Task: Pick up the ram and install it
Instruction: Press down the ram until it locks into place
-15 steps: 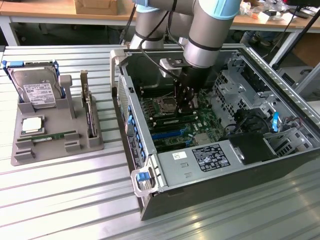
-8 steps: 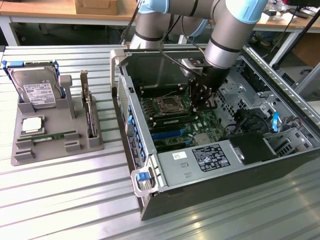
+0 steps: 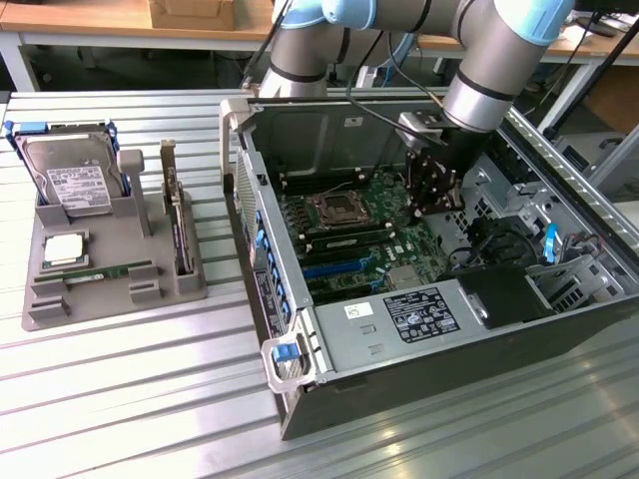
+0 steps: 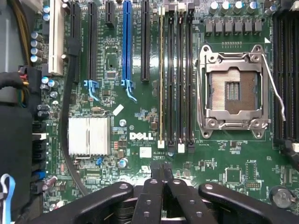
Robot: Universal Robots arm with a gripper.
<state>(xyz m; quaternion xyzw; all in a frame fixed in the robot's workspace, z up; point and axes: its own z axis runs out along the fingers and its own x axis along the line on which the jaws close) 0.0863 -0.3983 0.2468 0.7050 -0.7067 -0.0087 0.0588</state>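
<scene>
The ram (image 4: 161,79) is sitting edge-up in a motherboard (image 4: 140,135) memory slot, just beside the empty CPU socket (image 4: 232,86), its long axis running parallel to the neighbouring black slots (image 4: 180,79). The gripper (image 4: 162,179) is hovering over the ram's near end, fingers (image 4: 152,198) pressed together, holding nothing. Another stick (image 3: 100,272) is standing on its long edge in the grey tray (image 3: 60,304), well apart from the computer case (image 3: 559,329).

The arm (image 3: 499,60) is cut off by the exterior view's upper edge. The gripper (image 4: 162,173) base is cropped in the wrist view. Apart from the DELL logo, most of the motherboard (image 4: 140,140) label text is too small to read.
</scene>
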